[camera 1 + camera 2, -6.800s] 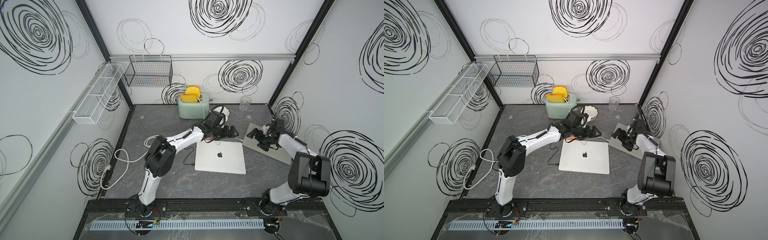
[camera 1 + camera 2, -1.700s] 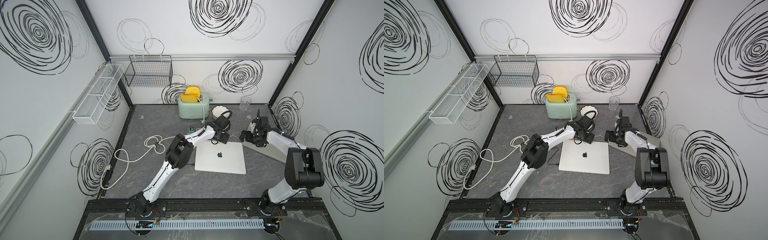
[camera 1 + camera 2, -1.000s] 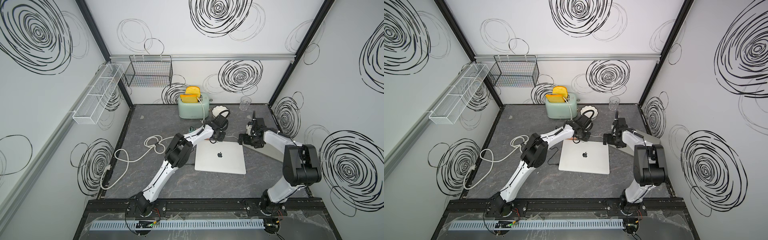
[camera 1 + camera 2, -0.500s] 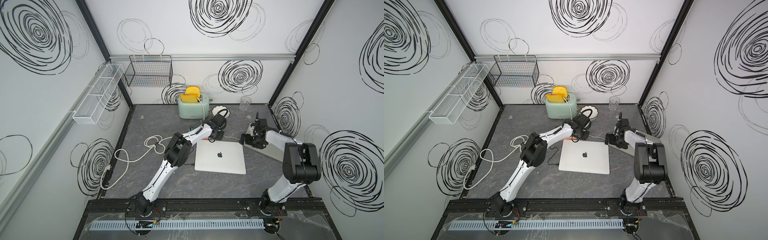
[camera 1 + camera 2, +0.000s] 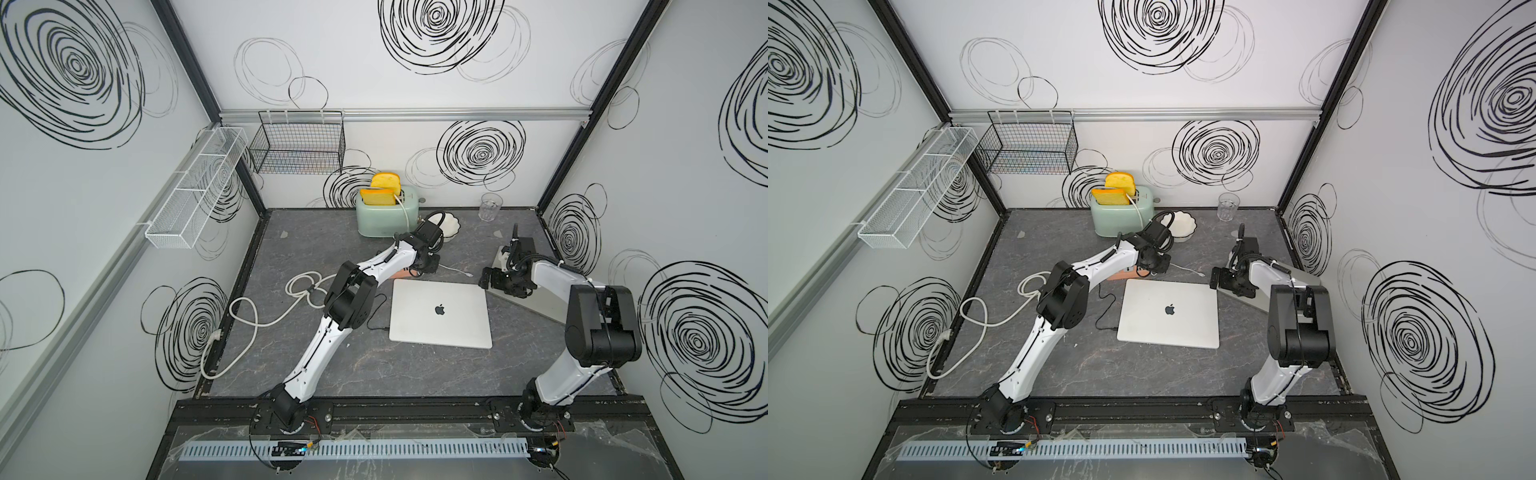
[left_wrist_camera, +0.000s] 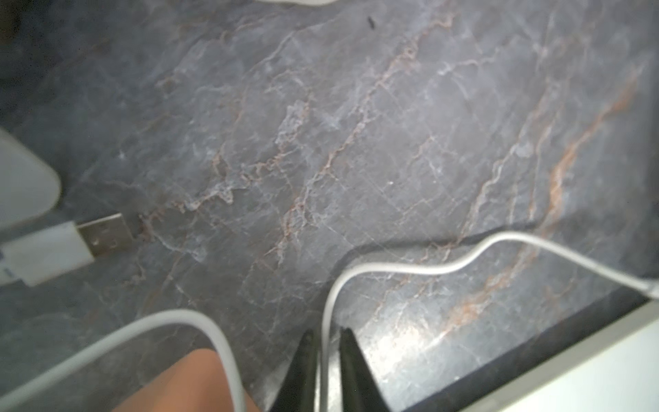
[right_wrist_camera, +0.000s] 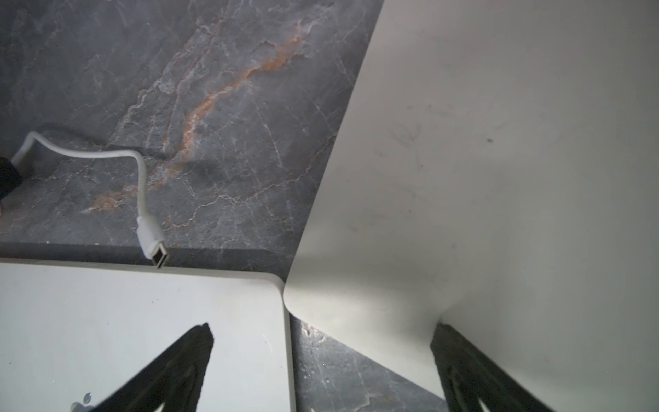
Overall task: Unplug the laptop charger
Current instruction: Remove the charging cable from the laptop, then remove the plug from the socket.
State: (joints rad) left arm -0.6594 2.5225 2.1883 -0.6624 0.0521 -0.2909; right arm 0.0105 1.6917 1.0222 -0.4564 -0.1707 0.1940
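Note:
A closed silver laptop (image 5: 440, 313) (image 5: 1169, 313) lies flat mid-table. The white charger cable (image 6: 410, 269) ends in a small plug (image 5: 467, 274) (image 5: 1201, 274) (image 7: 151, 239). That plug rests loose on the table just off the laptop's far edge, not inserted. My left gripper (image 5: 428, 266) (image 5: 1160, 266) (image 6: 326, 335) sits low behind the laptop's far left corner. Its jaws stand narrowly open with the cable running loosely between them. My right gripper (image 5: 488, 278) (image 5: 1219, 280) (image 7: 321, 326) hangs wide open and holds nothing, above the laptop's far right corner.
A grey board (image 5: 536, 305) (image 7: 499, 160) lies under the right arm, touching the laptop's corner. A thin black cable (image 5: 376, 328) reaches the laptop's left edge. A mint toaster (image 5: 386, 216), white bowl (image 5: 451, 226) and glass (image 5: 490, 206) stand at the back. A thick white cord (image 5: 266, 320) coils at left.
The left gripper has drawn back slightly and closed in around the white cable. The plug now lies loose behind the laptop. The right gripper has come down near the laptop's far right corner.

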